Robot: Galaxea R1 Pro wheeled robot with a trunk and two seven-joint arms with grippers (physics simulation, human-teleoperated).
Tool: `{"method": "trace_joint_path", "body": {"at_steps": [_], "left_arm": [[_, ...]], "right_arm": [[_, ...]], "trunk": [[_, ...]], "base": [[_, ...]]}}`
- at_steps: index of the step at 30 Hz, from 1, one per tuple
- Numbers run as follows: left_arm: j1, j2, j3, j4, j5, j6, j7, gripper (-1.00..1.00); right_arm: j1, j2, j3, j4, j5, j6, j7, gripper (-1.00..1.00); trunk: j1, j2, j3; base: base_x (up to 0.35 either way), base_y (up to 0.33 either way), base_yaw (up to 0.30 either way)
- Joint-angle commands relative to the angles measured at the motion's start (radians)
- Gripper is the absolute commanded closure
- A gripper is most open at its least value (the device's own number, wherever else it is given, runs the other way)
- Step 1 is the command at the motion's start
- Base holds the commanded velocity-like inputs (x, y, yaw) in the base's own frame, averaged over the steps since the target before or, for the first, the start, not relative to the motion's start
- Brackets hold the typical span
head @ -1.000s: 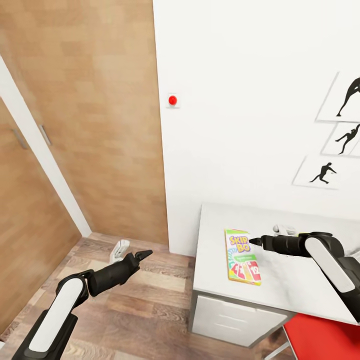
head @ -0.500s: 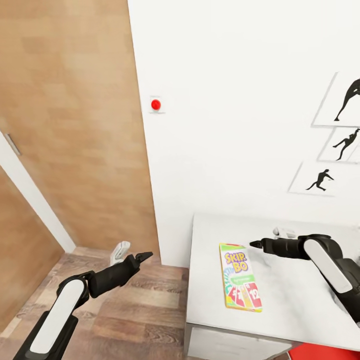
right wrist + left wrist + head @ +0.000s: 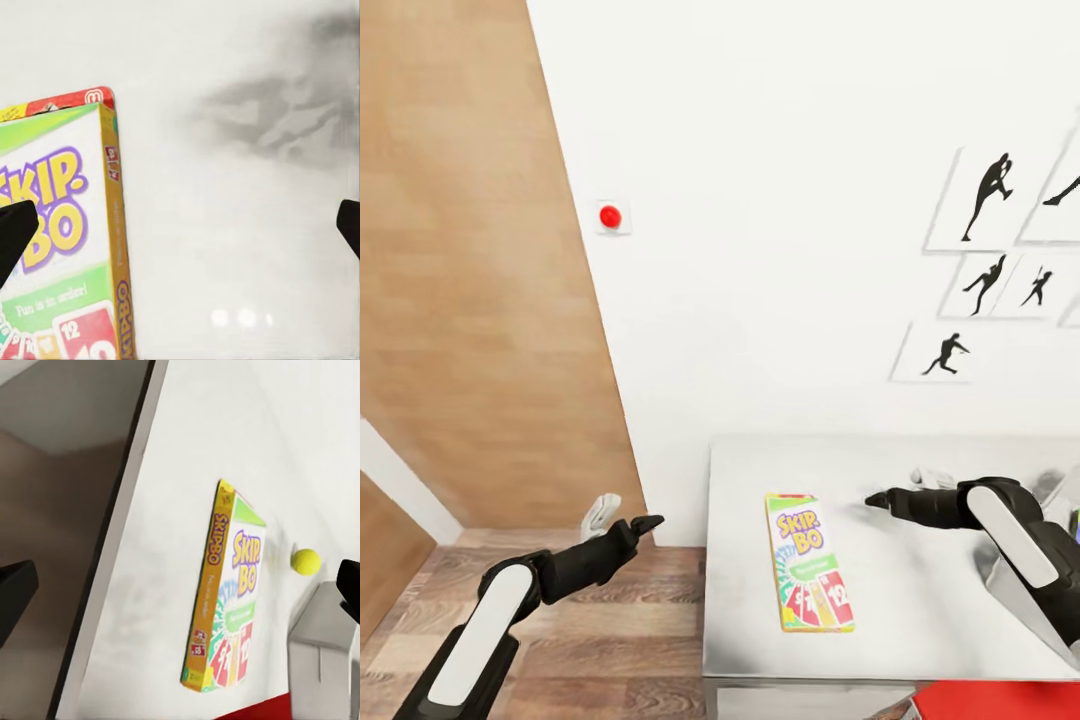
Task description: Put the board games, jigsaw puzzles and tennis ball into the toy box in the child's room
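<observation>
Camera swung right; Skip-Bo box point(image 3: 809, 563) flat on table point(image 3: 920, 640); right gripper point(image 3: 872, 499) beside it, spread wide; left gripper point(image 3: 648, 522) spread wide.

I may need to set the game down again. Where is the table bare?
Bare: the table between the Skip-Bo box and the wall, and under the right gripper. Crowded: the right side, by the tennis ball and grey box.

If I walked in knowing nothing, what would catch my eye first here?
Probably the bright Skip-Bo box, lying flat near the left end of the pale table. Next, the right gripper hovering just beyond its far corner, and the black athlete silhouettes on the white wall above.
</observation>
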Motion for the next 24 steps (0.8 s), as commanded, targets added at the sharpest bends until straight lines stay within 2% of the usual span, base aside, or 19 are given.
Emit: {"method": "trace_joint_path", "body": {"at_steps": [1,9,19,24], "left_arm": [[-0.001,0.000,-0.001,0.004,0.011,0.001,0.010,-1.00],[-0.001,0.000,0.001,0.020,0.011,0.001,0.010,-1.00],[-0.001,0.000,0.001,0.025,0.011,0.001,0.009,-1.00],[-0.001,0.000,0.001,0.026,0.011,0.000,0.009,-1.00]], "right_arm": [[-0.002,-0.001,0.002,0.006,-0.010,0.001,-0.010,-1.00],[-0.004,-0.001,0.001,0.024,-0.014,0.003,-0.007,-1.00],[-0.001,0.003,0.005,0.021,-0.020,0.009,-0.007,-1.00],[0.000,0.014,0.011,0.014,-0.022,0.012,-0.006,-1.00]], "trunk": [[0.001,-0.002,-0.002],[0.001,-0.002,0.000],[0.001,-0.002,0.000],[0.001,-0.002,0.001]], "base": [[0.029,0.000,-0.220],[0.015,0.000,-0.119],[0.005,0.000,-0.036],[0.002,0.000,-0.012]]}}
